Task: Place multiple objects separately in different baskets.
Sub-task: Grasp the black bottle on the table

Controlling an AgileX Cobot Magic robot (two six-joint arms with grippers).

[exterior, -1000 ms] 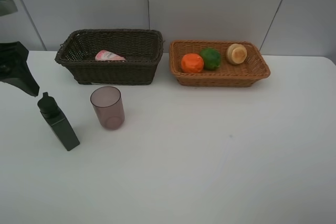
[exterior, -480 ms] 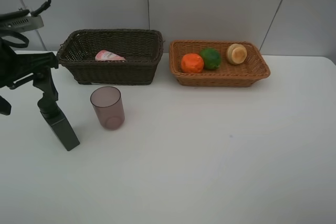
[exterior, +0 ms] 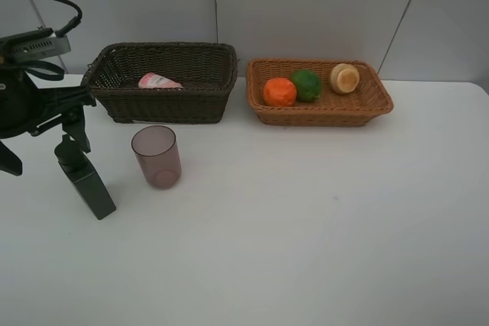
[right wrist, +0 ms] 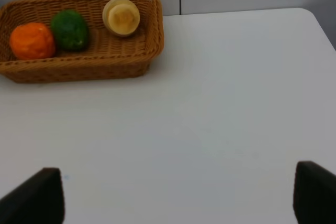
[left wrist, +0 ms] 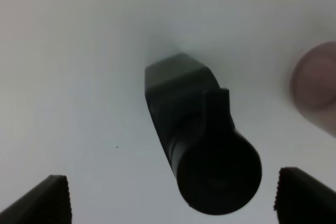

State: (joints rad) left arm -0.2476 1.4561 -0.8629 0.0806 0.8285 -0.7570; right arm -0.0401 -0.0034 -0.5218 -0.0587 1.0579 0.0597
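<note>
Exterior high: mauve cup (exterior: 157, 156) stands beside the green bottle (exterior: 85, 181).

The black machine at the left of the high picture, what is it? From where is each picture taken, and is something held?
It is a robot arm, one of two, each ending in a gripper. One picture looks down from a high camera; the other two come from cameras on the wrists. The left gripper hangs open over the dark green bottle, which stands beside the mauve cup on the table. The right gripper is open too. The dark basket holds a pink bottle; the light basket holds an orange, a lime and a peach-coloured fruit. Nothing is held.
</note>
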